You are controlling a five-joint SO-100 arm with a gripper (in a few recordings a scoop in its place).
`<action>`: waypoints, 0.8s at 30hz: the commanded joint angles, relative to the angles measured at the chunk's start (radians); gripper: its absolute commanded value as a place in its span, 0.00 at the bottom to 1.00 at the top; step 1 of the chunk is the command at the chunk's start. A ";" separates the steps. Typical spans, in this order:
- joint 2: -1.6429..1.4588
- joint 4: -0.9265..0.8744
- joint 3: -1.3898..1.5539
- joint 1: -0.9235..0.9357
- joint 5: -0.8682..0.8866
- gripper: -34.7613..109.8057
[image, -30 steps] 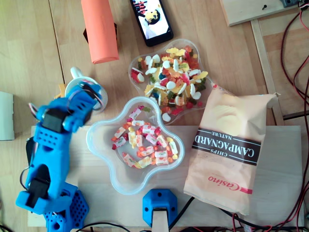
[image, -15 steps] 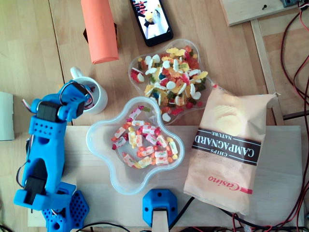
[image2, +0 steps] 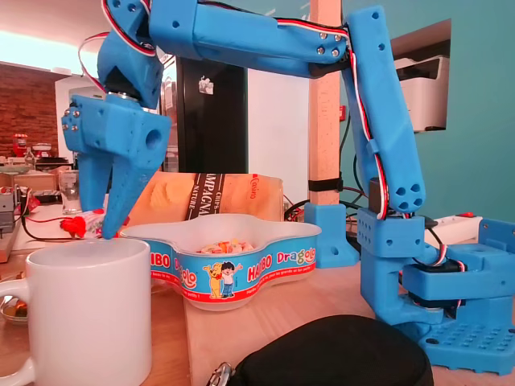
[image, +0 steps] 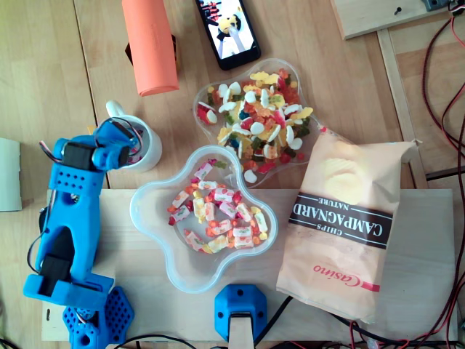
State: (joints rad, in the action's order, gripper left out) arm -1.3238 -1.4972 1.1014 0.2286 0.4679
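Observation:
My blue gripper (image2: 103, 229) hangs tip-down just above the rim of a white mug (image2: 87, 314). Its fingers are shut on a small wrapped candy (image2: 83, 225) with red ends. In the overhead view the gripper (image: 120, 149) covers the left part of the mug (image: 149, 142), which stands on the table's left side. To the mug's right lies a clear clover-shaped bowl (image: 182, 269) with several wrapped candies (image: 218, 218) in it. The same bowl (image2: 233, 261) shows a printed band in the fixed view.
A second clear bowl (image: 205, 98) of gummy sweets sits behind the first. A chips bag (image: 349, 233) lies at the right, an orange cylinder (image: 150, 47) and a phone (image: 229, 29) at the back. Cables (image: 443, 87) run along the right edge. A black object (image2: 330, 354) lies in the near foreground.
The arm has swung left and drawn back toward its base. The gripper has shifted from the mug's middle to its left part.

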 commanded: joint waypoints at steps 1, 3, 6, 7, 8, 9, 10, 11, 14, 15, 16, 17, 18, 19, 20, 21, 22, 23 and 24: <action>-0.038 -0.002 -0.005 -0.023 0.006 0.22; -0.038 -0.002 -0.005 -0.029 0.006 0.22; -0.038 -0.002 -0.005 -0.035 0.006 0.22; -0.038 -0.002 -0.005 -0.035 0.006 0.22; -0.038 -0.002 -0.005 -0.035 0.006 0.22; -0.038 -0.002 -0.005 -0.035 0.006 0.22; -0.038 -0.002 -0.006 -0.035 0.006 0.22; -0.038 -0.002 -0.006 -0.035 0.006 0.22; -0.037 -0.002 -0.006 -0.034 0.006 0.22; -0.035 -0.002 -0.006 -0.032 0.006 0.22; -0.035 -0.002 -0.006 -0.032 0.006 0.22; -0.035 -0.002 -0.006 -0.032 0.006 0.22; -0.035 -0.002 -0.006 -0.032 0.006 0.22; -0.035 -0.002 -0.006 -0.032 0.006 0.22; -0.035 -0.002 -0.006 -0.032 0.006 0.22; -0.035 -0.002 -0.006 -0.032 0.006 0.22; -0.035 -0.002 -0.006 -0.032 0.006 0.22; -0.035 -0.002 -0.006 -0.032 0.008 0.22; -0.035 -0.002 -0.006 -0.031 0.008 0.22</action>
State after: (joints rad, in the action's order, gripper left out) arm -1.3238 -1.4972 1.1014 0.1963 0.4679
